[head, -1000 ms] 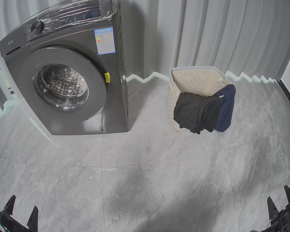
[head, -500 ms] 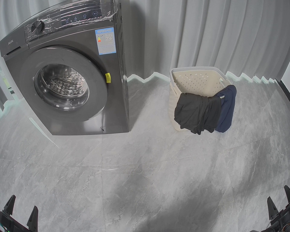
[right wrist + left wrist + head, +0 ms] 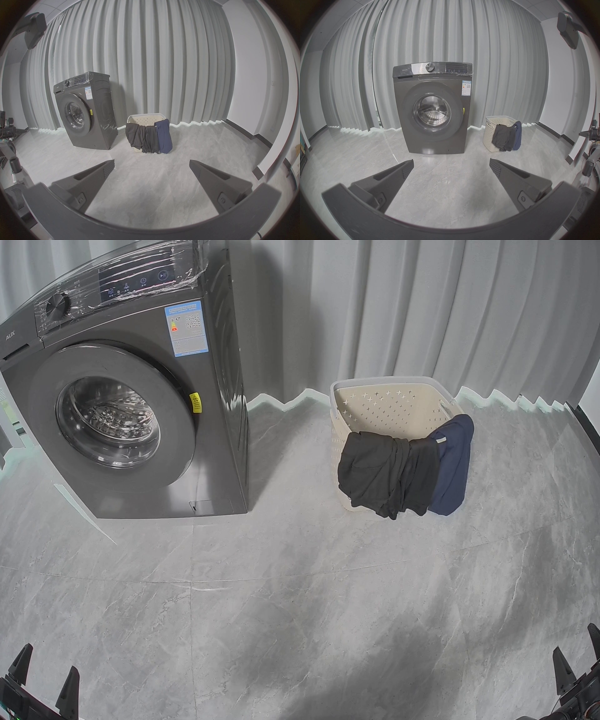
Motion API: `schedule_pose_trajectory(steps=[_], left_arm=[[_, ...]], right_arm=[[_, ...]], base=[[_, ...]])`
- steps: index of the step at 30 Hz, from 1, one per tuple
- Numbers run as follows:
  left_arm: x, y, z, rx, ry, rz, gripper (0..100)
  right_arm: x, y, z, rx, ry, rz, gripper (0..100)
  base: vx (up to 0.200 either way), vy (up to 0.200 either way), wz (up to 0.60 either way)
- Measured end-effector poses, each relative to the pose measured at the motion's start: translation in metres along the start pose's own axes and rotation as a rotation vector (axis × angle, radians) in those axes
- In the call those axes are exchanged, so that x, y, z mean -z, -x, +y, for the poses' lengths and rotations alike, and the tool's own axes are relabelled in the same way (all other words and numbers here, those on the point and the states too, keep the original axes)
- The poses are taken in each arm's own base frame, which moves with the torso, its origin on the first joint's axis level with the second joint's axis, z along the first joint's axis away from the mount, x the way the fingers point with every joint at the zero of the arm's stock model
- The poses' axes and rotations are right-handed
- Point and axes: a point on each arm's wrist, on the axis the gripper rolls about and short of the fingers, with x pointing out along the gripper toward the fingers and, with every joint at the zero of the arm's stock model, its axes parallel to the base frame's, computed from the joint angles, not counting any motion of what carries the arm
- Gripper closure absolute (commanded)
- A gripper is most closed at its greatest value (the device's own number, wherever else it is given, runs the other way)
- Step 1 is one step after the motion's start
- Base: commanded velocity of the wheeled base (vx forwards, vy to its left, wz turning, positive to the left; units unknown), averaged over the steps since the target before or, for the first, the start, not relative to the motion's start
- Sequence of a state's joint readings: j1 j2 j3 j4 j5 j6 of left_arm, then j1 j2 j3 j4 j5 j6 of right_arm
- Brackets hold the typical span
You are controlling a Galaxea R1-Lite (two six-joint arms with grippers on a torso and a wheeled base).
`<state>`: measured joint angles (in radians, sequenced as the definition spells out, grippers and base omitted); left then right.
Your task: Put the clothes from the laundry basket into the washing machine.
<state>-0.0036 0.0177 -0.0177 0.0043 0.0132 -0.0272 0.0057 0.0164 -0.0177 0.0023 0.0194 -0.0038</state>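
Note:
A dark grey washing machine (image 3: 131, 409) stands at the far left with its round glass door (image 3: 107, 421) closed. To its right sits a cream laundry basket (image 3: 387, 405) by the curtain. A black garment (image 3: 387, 472) and a navy garment (image 3: 451, 464) hang over the basket's front rim. My left gripper (image 3: 42, 674) is low at the near left, open and holding nothing. My right gripper (image 3: 578, 659) is low at the near right, also open and holding nothing. Both are far from the basket. The left wrist view faces the washing machine (image 3: 432, 106); the right wrist view faces the laundry basket (image 3: 147, 120).
Grey tiled floor (image 3: 312, 602) stretches wide between me and the machine and basket. White curtains (image 3: 425, 309) run along the back wall. A dark baseboard (image 3: 587, 421) marks the wall at the far right.
The whole head view has shifted, so machine and basket now sit further left in the picture: the camera moved. Both grippers stay open in the same place in the picture.

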Motion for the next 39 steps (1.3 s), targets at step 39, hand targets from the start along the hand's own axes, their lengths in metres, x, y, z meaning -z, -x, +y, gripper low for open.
schedule_pose_trajectory(steps=[39], left_arm=[[-0.0001,0.0,0.0,0.0,0.002,-0.001,0]], right_arm=[[-0.0001,0.0,0.0,0.002,0.0,-0.001,0]], base=[[0.0,-0.077,0.09]])
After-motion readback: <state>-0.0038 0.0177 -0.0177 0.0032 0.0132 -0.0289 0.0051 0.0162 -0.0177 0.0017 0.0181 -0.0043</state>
